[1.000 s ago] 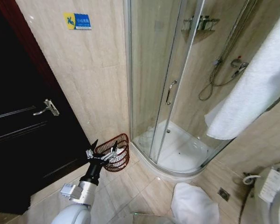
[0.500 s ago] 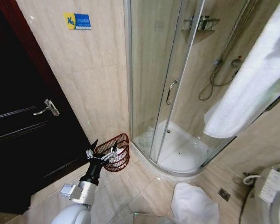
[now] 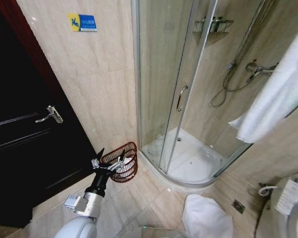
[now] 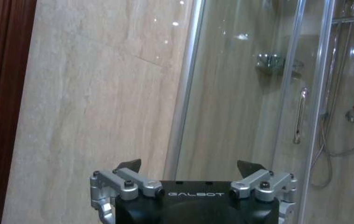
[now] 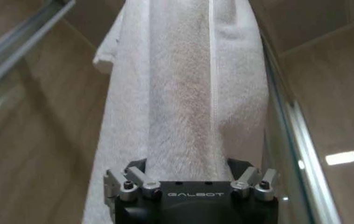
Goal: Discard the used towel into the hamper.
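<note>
Hamper [image 3: 122, 161]: round, dark red-brown open-weave basket on the tiled floor [image 3: 154, 198], at about 7 o'clock from the middle of the head view. It stands against the beige wall [image 3: 97, 84], just beside the shower enclosure's [image 3: 174, 94] lower corner, with the dark door [image 3: 25, 144] at its 9 o'clock side. Something pale lies inside it; what it is cannot be told.

Used towel [image 3: 280, 94]: white, long, hanging at 3 o'clock in the head view, in front of the shower's glass. In the right wrist view the towel [image 5: 186, 88] runs straight out from between the fingers [image 5: 133, 169] of the right gripper [image 5: 188, 170], which are still wide open and only starting to close on it. Well apart from the hamper.

Left gripper [image 3: 108, 159]: held low at 7 o'clock in the head view, overlapping the hamper's near rim; whether it touches cannot be told. In the left wrist view the left gripper [image 4: 190, 167] has its fingers [image 4: 128, 165] spread wide and released, with nothing between them, facing the wall and the shower's glass door [image 4: 258, 102].

White bundle [image 3: 204, 217]: on the floor at 5 o'clock, near the shower's curved base.

Blue and yellow sign [image 3: 82, 22]: on the wall at 11 o'clock.
</note>
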You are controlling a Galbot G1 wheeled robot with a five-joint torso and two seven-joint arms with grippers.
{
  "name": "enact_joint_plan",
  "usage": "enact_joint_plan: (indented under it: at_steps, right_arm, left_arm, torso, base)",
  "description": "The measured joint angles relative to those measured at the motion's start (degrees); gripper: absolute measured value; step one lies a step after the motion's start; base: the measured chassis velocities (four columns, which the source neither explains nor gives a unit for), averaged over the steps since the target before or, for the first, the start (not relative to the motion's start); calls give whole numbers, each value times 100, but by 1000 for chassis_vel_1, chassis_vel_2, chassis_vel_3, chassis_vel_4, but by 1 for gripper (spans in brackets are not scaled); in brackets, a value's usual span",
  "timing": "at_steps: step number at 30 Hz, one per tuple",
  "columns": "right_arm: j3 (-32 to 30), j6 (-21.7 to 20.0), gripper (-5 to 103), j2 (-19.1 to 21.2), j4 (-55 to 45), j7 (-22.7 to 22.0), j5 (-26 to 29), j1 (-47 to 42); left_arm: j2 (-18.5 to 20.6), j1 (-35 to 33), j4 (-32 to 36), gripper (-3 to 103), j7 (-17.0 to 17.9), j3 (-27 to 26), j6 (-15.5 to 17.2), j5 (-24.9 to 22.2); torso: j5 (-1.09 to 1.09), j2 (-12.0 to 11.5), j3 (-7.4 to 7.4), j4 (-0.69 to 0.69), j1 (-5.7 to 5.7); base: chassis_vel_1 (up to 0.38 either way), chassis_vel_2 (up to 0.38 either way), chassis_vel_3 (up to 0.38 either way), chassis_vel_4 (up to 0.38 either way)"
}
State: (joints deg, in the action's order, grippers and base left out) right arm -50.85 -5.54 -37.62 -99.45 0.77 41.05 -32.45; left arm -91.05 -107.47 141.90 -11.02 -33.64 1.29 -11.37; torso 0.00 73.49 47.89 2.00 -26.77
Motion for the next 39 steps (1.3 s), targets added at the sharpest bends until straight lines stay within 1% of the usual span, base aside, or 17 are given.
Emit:
enact_joint_plan:
  at_steps: [3, 5, 6, 8, 9, 12, 13, 15, 17, 20, 21, 25, 27, 29, 34, 37, 39]
  right_arm:
    - [-15, -27, 80, 52, -9, 69, 151, 4]
    - [-43, -36, 72, 93, -11, 117, 240, 1]
    - [-54, -38, 72, 109, -12, 134, 275, -4]
    - [-78, -59, 64, 146, -33, 184, 373, -24]
    - [-78, -59, 64, 146, -33, 184, 373, -24]
    - [-101, -63, 51, 157, -100, 221, 413, -79]
    - [-101, -63, 51, 157, -100, 221, 413, -79]
    - [-129, -54, 43, 152, -146, 233, 431, -141]
    - [-143, -38, 43, 147, -164, 249, 438, -171]
    - [-176, 38, 32, 141, -213, 322, 452, -256]
    - [-176, 38, 32, 141, -213, 322, 452, -256]
    - [-255, 111, 16, 161, -313, 433, 561, -371]
    - [-292, 153, 13, 172, -360, 481, 621, -429]
    - [-362, 336, 10, 182, -432, 546, 699, -566]
    - [-514, 579, 9, 187, -565, 633, 717, -855]
    - [-833, 965, 9, 189, -847, 770, 513, -1381]
    - [-962, 1063, 9, 179, -941, 807, 400, -1554]
  left_arm:
    - [0, 0, 0, 100, 0, 0, 0, 0]
    - [0, 0, 0, 100, 0, 0, 0, 0]
    - [0, 0, 0, 100, 0, 0, 0, 0]
    - [0, 0, 0, 100, 0, 0, 0, 0]
    - [0, 0, 0, 100, 0, 0, 0, 0]
    - [0, 0, 0, 100, 0, 0, 0, 0]
    - [0, 0, 0, 100, 0, 0, 0, 0]
    - [0, 0, 0, 100, 0, 0, 0, 0]
    - [0, 0, 0, 100, 0, 0, 0, 0]
    - [0, 0, 0, 100, 0, 0, 0, 0]
    - [0, 0, 0, 100, 0, 0, 0, 0]
    - [0, 0, 0, 100, 0, 0, 0, 0]
    - [1, 0, 0, 100, 0, 0, 0, 0]
    - [0, 0, 0, 100, 0, 0, 0, 0]
    - [0, 0, 0, 100, 0, 0, 0, 0]
    - [0, 0, 0, 100, 0, 0, 0, 0]
    - [1, 0, 0, 100, 0, 0, 0, 0]
  torso:
    - [0, 0, 0, 0, 0]
    - [0, 0, 0, 0, 0]
    - [0, 0, 0, -1, 0]
    - [0, 0, 0, -1, 0]
    - [0, 0, 0, -1, 0]
    - [0, 0, 0, 0, 0]
    - [0, 0, 0, 0, 0]
    - [0, 0, 0, 0, 0]
    - [0, 0, 0, 0, 0]
    - [0, 0, 0, -1, 0]
    - [0, 0, 0, -1, 0]
    - [0, 0, 0, 0, 0]
    - [0, 0, 0, -1, 0]
    - [0, 0, 0, 0, 0]
    - [0, 0, 0, -1, 0]
    - [-1, 0, 0, 1, 0]
    - [-1, 0, 0, -1, 0]
  base:
    - [0, 0, 0, 0]
    - [0, 0, 0, 0]
    - [0, 0, 0, 0]
    - [0, 0, 0, 0]
    - [0, 0, 0, 0]
    - [0, 0, 0, 0]
    - [0, 0, 0, 0]
    - [0, 0, 0, 0]
    - [0, 0, 0, 0]
    - [0, 0, 0, 0]
    - [0, 0, 0, 0]
    - [0, 0, 0, 0]
    - [0, 0, 0, 0]
    - [0, 0, 0, 0]
    - [0, 0, 0, 0]
    - [0, 0, 0, 0]
    - [0, 0, 0, 0]
